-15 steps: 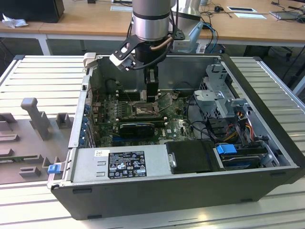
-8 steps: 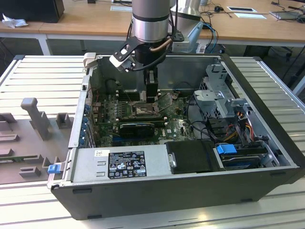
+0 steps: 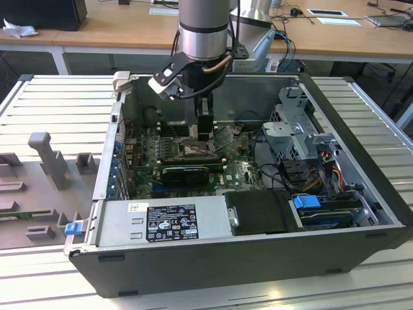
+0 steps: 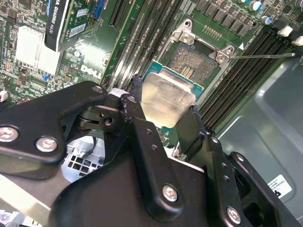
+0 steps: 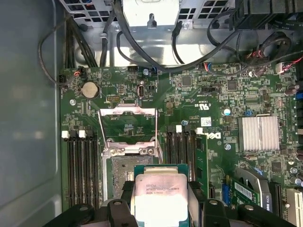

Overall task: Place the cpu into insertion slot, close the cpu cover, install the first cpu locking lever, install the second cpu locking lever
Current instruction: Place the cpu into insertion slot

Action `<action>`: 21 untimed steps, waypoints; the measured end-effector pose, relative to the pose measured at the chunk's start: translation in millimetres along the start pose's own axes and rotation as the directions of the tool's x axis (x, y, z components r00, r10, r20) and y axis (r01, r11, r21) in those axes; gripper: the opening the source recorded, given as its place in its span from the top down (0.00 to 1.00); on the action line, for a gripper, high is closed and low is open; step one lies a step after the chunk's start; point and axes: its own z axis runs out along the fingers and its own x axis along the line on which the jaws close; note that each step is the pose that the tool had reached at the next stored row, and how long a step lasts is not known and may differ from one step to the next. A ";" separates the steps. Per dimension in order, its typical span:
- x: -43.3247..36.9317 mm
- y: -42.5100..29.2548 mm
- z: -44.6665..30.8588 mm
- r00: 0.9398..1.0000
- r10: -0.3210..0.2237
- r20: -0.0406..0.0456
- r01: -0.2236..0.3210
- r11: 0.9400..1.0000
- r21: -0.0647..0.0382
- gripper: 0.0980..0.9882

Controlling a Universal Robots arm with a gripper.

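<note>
Second wrist view: the gripper pinches the cpu by opposite edges, holding it level for the uncovered insertion slot just ahead.

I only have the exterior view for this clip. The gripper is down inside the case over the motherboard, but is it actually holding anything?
Observer: Yes. In both wrist views the gripper is shut on the cpu, with fingers on two opposite edges.
Operator: Is the chip seated in the socket?
Observer: No. In the second wrist view the centre of the insertion slot lies uncovered beyond the chip's edge.
Operator: And the cover?
Observer: In the first wrist view the cpu cover stands open, off the slot.
</note>
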 end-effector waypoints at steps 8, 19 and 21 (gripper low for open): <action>0.0 -0.2 2.3 1.000 0.000 0.000 0.000 1.000 0.000 0.51; 0.0 -0.5 6.1 1.000 0.000 0.000 0.000 1.000 0.000 0.51; 0.0 -0.6 6.6 1.000 0.000 0.000 0.000 1.000 0.000 0.51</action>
